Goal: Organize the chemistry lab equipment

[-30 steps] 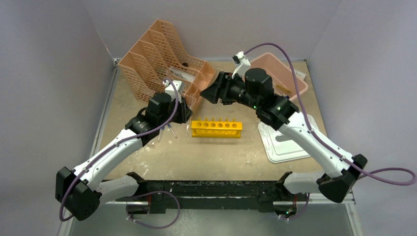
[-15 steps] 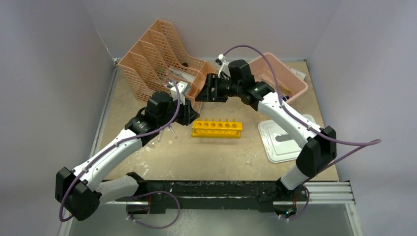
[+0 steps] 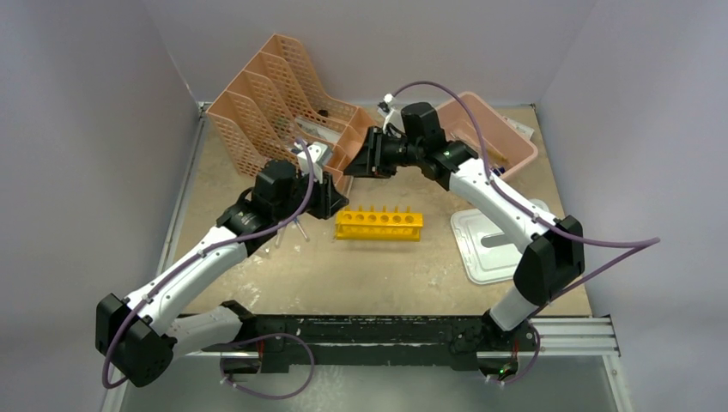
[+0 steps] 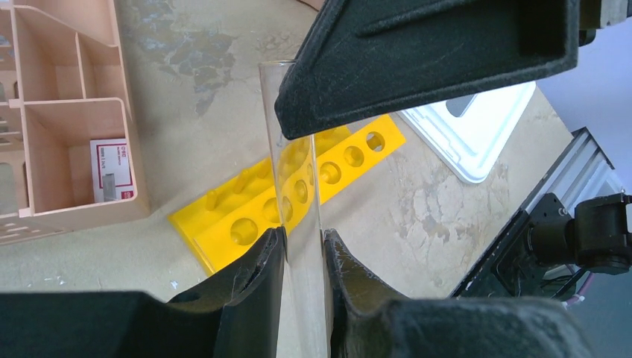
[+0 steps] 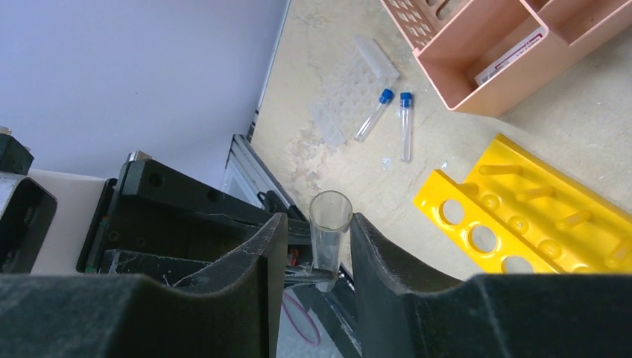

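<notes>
My left gripper (image 4: 303, 239) is shut on a clear uncapped test tube (image 4: 291, 164) and holds it upright above the table, left of the yellow test-tube rack (image 3: 379, 224). My right gripper (image 5: 317, 224) is open, and its fingers straddle the open end of that tube (image 5: 330, 224): a gap shows on one side, and the tube sits close to the other finger. In the top view the left gripper (image 3: 330, 196) and the right gripper (image 3: 354, 167) meet in front of the organizer. Two thin blue-capped tubes (image 5: 373, 115) (image 5: 405, 127) lie on the table. I see no tongs.
The peach mesh organizer (image 3: 275, 103) stands at the back left, close behind both grippers. The pink tub (image 3: 489, 129) is at the back right, with its white lid (image 3: 498, 245) lying flat nearer me. A clear plastic piece (image 5: 373, 56) lies beyond the capped tubes.
My right arm has come down beside my left gripper, and its open fingers now sit around the held tube's top. The left arm has barely moved.
</notes>
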You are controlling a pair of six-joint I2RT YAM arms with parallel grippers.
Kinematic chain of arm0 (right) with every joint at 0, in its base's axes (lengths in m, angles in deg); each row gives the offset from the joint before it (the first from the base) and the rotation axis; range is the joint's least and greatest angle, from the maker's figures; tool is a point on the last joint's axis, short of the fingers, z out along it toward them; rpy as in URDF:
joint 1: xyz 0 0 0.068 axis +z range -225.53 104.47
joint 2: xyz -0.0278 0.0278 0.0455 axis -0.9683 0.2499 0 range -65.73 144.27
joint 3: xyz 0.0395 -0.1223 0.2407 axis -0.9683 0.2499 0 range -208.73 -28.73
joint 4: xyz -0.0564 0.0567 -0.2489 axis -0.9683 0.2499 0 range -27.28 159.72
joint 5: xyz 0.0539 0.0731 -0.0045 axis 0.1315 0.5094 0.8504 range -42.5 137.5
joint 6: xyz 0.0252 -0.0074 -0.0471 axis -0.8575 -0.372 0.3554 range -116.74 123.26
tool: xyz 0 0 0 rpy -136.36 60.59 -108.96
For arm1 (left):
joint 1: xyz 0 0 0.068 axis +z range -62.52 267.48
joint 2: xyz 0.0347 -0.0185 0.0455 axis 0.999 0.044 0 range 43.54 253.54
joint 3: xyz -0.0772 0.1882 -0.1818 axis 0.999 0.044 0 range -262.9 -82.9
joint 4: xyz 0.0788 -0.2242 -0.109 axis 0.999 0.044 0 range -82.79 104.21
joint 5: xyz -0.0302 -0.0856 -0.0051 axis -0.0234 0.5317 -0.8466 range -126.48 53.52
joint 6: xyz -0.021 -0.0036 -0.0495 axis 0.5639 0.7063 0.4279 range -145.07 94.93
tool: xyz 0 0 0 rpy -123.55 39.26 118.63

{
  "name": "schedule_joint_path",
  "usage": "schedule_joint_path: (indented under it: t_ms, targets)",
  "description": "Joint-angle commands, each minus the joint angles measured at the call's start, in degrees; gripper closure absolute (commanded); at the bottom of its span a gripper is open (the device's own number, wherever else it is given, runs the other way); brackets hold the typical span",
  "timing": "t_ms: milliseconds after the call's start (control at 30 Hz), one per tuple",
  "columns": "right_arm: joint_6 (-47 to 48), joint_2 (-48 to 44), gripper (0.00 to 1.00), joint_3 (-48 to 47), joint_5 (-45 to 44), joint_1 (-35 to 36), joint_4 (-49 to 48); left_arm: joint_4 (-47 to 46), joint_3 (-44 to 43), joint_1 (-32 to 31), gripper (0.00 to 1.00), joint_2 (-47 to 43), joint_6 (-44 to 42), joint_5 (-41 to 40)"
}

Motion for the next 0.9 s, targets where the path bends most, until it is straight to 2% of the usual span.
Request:
schedule_joint_path:
  t_ms: [0, 200, 300, 467, 567, 600, 700, 800, 867]
  targets:
    - [-1.33, 0.01, 0.62, -0.32, 4.20, -0.23, -3.78, -2.36, -0.93, -0.17, 1.00, -1.90, -1.34, -0.70]
    - [-0.21, 2.14, 0.54, -1.20, 5.53, -0.32, -2.82, -2.01, -1.00, -0.17, 1.00, -2.25, -1.42, -1.06]
    - [0.45, 3.14, 0.54, -1.56, 6.14, -0.31, -2.55, -2.30, -0.89, -0.17, 1.00, -2.12, -1.42, -0.93]
    - [1.25, 3.29, 0.71, -1.75, 8.09, -0.31, -3.37, -2.21, -0.71, -0.17, 1.00, -2.03, -1.25, -1.48]
    - [2.51, 2.52, 0.79, -1.69, 5.92, -0.31, -3.36, -1.89, -0.81, -0.17, 0.98, -2.05, -0.97, -2.21]
    - [3.29, 2.15, 0.81, -1.61, 5.01, -0.27, -3.33, -1.59, -1.00, -0.17, 0.91, -1.98, -0.72, -2.94]
    - [7.52, -0.08, 0.84, -0.80, 0.68, -0.25, -3.97, 0.29, -2.51, -0.13, 0.63, -1.94, -0.08, -7.35]
    - [12.49, -3.50, 0.83, 1.08, -8.12, -0.23, -5.54, 3.12, -4.80, -0.17, 0.46, -1.65, 1.50, -14.75]
    - [15.30, -5.20, 0.83, 1.66, -10.86, -0.23, -4.82, 5.46, -6.05, -0.10, 0.41, -1.55, 2.73, -18.77]
